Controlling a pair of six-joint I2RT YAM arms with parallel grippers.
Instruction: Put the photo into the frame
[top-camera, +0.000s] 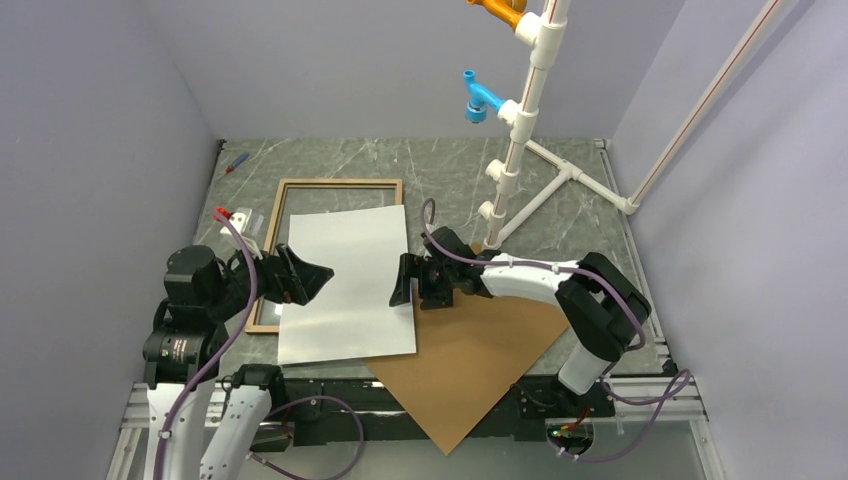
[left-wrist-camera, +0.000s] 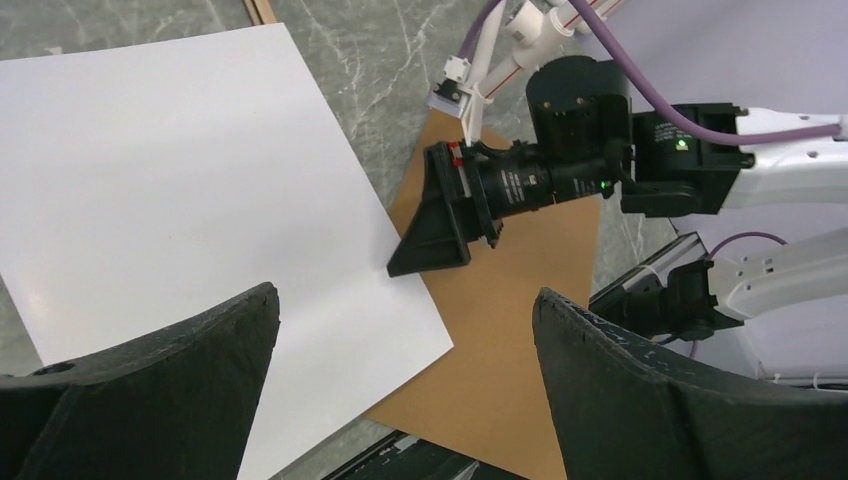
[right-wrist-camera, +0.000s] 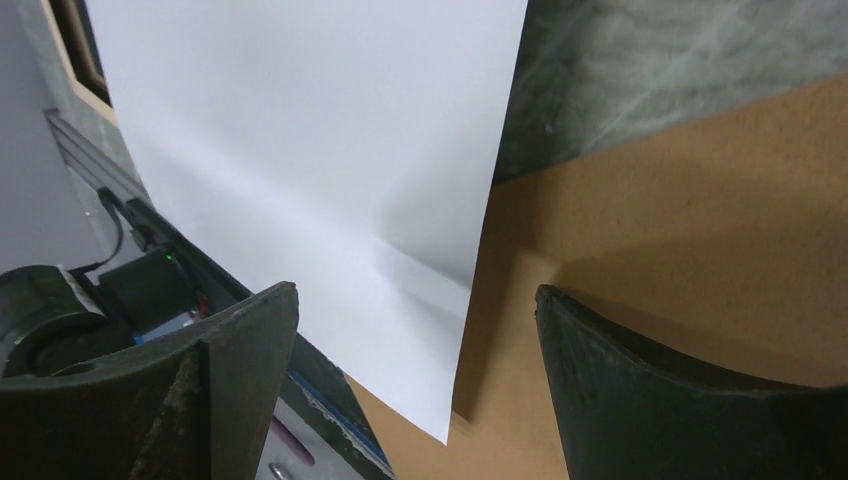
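— Left end effector (top-camera: 316, 277), condition?
— Its fingers stood wide apart with nothing between them, over the left edge of the photo (top-camera: 345, 285). They were not in contact with the sheet.
— Right end effector (top-camera: 404, 281)?
— Likewise spread and holding nothing. It sat at the photo's right edge, facing the left one across the sheet. Its wrist view showed that edge and the backing board (top-camera: 470, 355) between the fingers.
— Location of the photo?
— It lay flat, plain white reverse upward, print side not visible. It was across the frame (top-camera: 340, 183), covering the right rail and most of the opening and reaching past the near rail, so it was not seated within the rails. Its near right corner overlapped the brown backing board.
— And the frame?
— It lay flat on the grey marbled worktop (top-camera: 450, 165), light wood face up. The far and left rails were exposed.
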